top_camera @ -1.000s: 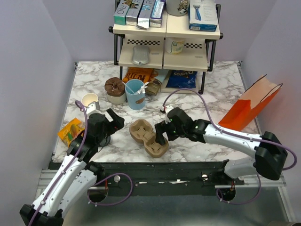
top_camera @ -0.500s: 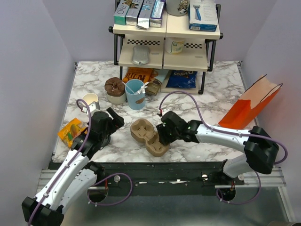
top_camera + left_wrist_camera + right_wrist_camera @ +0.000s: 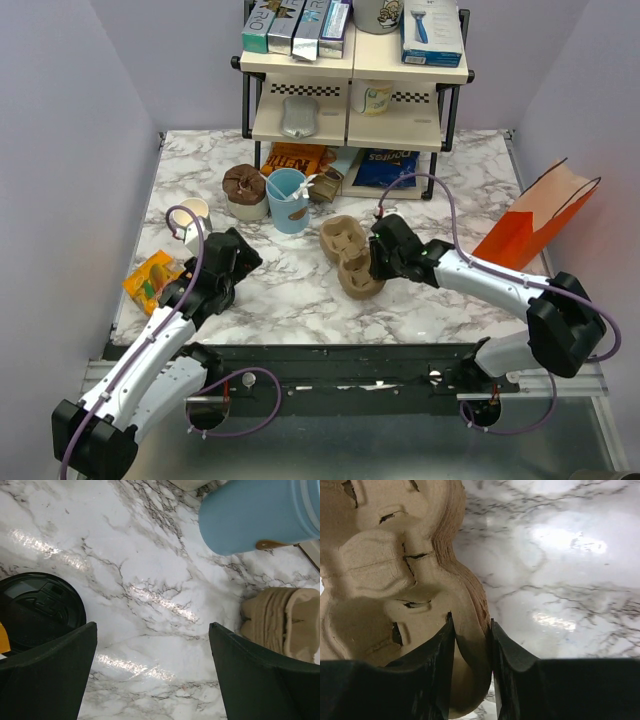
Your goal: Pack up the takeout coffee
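now the cup carrier [image 3: 385, 565] is pinched at its rim between the fingers of the right gripper [image 3: 471, 622], while the left gripper [image 3: 152, 625] is spread wide over the marble table [image 3: 150, 555], nothing gripped; a loose black lid is seen just beside one finger

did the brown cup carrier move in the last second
Yes. The cup carrier, pinched by the right end effector, went right and back from the table's near edge, toward the shelf rack.
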`<state>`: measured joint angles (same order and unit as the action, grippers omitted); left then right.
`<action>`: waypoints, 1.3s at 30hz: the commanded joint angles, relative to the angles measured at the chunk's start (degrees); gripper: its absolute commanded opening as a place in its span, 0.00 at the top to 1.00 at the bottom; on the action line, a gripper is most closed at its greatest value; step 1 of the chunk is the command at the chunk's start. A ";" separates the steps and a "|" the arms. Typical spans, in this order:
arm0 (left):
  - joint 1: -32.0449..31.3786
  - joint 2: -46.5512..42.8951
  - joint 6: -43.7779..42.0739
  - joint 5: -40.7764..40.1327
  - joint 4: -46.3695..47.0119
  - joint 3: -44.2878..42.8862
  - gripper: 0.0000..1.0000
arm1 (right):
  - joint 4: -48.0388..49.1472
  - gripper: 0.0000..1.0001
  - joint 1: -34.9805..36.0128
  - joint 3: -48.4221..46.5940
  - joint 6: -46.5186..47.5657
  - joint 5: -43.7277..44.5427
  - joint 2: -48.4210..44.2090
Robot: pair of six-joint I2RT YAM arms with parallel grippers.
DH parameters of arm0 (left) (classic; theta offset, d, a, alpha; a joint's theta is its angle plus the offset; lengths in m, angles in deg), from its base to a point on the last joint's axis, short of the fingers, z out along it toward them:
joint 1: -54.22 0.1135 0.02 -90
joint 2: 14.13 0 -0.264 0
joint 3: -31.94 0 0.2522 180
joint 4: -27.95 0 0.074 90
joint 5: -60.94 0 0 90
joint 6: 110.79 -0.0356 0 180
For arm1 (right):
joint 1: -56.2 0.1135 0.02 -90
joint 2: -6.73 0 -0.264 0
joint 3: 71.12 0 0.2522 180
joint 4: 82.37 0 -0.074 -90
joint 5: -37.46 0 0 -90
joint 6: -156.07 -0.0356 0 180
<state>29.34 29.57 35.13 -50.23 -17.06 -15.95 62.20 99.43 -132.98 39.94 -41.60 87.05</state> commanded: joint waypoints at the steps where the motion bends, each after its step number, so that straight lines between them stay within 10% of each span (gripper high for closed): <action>1: -0.25 0.15 2.00 -5.37 -3.47 -2.26 0.01 | -3.37 0.61 -4.62 1.16 -0.41 5.14 -0.16; 18: 2.64 6.56 4.38 -11.88 -6.55 -6.21 0.01 | -7.43 0.59 -24.15 -6.74 0.09 14.99 2.48; 28: 13.27 13.16 1.74 -10.91 -5.23 -16.14 0.01 | 0.31 0.06 -24.06 -3.77 13.12 -2.58 -13.15; 39: 28.38 27.48 3.04 -8.80 1.63 -22.81 0.01 | 11.82 0.00 -24.06 5.47 14.35 -6.90 -26.61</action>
<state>53.32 51.71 37.29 -59.98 -18.00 -35.68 68.62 75.25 -129.46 52.63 -45.23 62.13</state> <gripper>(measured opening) 0.990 0.997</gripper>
